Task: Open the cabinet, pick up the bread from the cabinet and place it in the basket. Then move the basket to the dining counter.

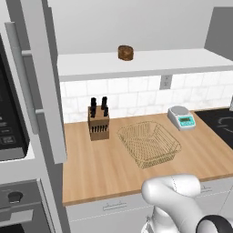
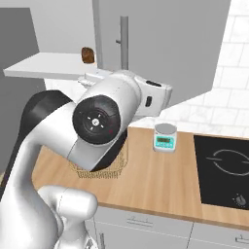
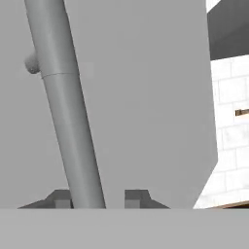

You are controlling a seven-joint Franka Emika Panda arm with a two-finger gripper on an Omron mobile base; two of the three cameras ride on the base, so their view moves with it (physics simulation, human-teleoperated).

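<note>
Small round dark-brown bread bun (image 1: 125, 53) with darker crust sits on the white cabinet shelf (image 1: 150, 61), upper centre of the left base view; in the right base view it shows at upper left, just left of the door edge. Light grey flat cabinet door (image 2: 165, 44) with long silver bar handle (image 2: 124, 43) stands swung out, upper centre of the right base view. Another grey door (image 1: 43, 77) with a bar handle hangs open at the left of the left base view. Shallow square golden-tan wire basket (image 1: 149, 143) rests on the light wooden tabletop (image 1: 109, 173), frame centre, between the wooden knife block (image 1: 98, 119) and the small grey kitchen scale (image 1: 181, 117).

White arm rises from lower left of the right base view, dark elbow joint facing camera, forearm reaching up toward the handle. In the hand view the claw (image 3: 99, 198) straddles the handle bar, one dark fingertip on each side at bottom centre; cannot tell if it is clenched on it.
</note>
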